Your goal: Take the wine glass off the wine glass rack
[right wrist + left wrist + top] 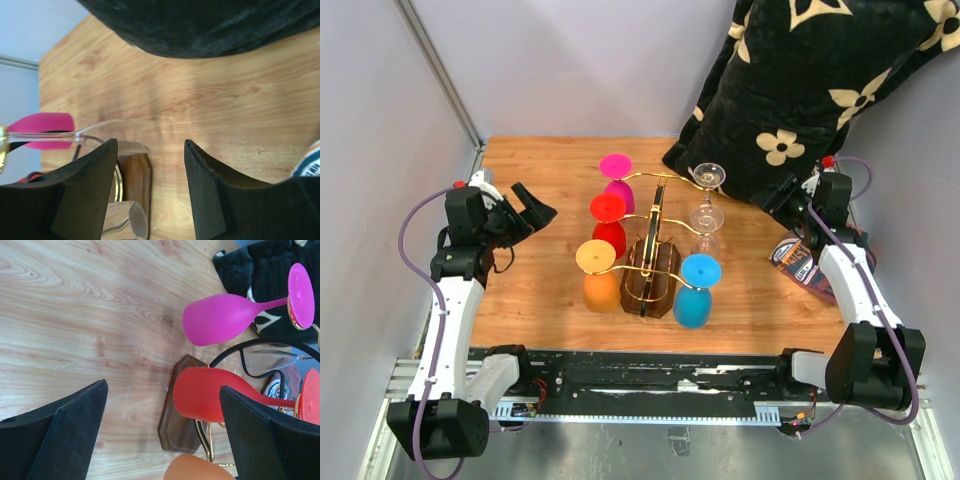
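Woodgrain table, curled gold wine glass rack

The wooden table carries 3 things — wine glass rack, black flowered cushion, printed packet.

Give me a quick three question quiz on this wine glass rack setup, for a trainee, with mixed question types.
1. True or false: the left gripper is shut on a glass.
2. How many glasses hang on the wine glass rack?
3. On the rack's right side, which colour hangs nearest the arm bases: A blue, B pink, C red?
Key: 1 false, it is open. 2 six. 3 A, the blue glass.
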Robot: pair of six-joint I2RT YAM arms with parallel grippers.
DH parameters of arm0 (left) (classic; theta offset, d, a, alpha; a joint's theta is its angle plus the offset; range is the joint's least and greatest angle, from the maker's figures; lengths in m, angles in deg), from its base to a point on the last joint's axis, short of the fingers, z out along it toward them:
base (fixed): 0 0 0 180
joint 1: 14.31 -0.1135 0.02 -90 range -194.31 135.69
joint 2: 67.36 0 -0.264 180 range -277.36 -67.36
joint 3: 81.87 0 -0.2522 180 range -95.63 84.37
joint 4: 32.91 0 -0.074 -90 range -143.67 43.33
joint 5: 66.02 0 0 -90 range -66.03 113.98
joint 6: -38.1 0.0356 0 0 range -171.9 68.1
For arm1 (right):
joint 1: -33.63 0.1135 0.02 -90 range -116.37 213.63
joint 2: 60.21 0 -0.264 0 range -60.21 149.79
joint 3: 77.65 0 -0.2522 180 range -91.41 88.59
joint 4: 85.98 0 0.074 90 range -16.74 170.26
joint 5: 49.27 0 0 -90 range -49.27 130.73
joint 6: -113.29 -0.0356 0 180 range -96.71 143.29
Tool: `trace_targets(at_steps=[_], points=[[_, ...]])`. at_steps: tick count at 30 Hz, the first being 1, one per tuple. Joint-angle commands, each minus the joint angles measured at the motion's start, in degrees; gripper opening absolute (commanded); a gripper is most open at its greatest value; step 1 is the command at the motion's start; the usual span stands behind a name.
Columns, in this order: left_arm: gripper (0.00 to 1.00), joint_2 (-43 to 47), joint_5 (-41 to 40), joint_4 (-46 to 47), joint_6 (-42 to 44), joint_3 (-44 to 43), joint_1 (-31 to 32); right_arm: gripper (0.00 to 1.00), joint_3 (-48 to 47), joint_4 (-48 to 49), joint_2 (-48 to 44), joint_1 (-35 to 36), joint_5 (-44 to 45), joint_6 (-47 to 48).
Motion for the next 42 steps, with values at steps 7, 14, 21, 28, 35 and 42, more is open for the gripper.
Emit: trace_targets(at_steps=[7,14,21,28,35,42], points=[[1.0,1.1,1.2,1.2,-0.2,0.0,-0.4,0.57,-2.3,11.4,-4.1,1.1,-8.0,-4.7],[1.0,1.3,2.3,1.6,-1.0,0.1,-0.4,0.58,-1.4,20.3,-1.4,3.7,-10.9,-8.6],[1.0,2.1,2.4,2.2,-0.8,0.8,-0.4,0.57,-3.6,22.8,1.7,7.7,-10.8,-9.3],[1.0,1.8,1.8,1.0,0.0,0.2,-0.4,0.57,-5.8,22.5,5.1,10.4,-10.5,-8.7],[1.0,1.1,1.7,1.0,0.1,1.1,-0.3,0.25,-7.1,23.5,7.4,11.9,-11.8,-8.8],[1.0,1.1,0.9,0.7,0.4,1.3,-0.4,0.05,-8.0,24.4,6.9,11.9,-12.5,-10.4]])
